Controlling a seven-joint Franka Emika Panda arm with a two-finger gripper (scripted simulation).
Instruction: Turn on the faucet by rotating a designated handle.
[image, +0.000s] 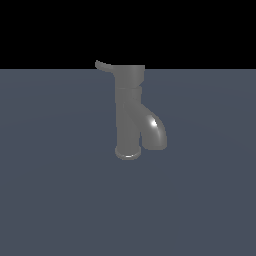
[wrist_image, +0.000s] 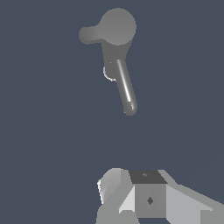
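The gripper (wrist_image: 131, 205) is showing only partly, cut off by the wrist view's edge, so I cannot tell its state; the faucet (image: 130, 112) and handle (image: 104, 65) are sitting well apart at its twelve o'clock.

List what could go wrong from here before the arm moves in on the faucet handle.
1. The thin curved grey lever handle is far slimmer than the thick down-curved spout below; a low approach may hit the spout instead.
2. The pincer is apart from the glossy dark-grey metal faucet, and the exterior view misses it, so alignment rests on the wrist view alone.
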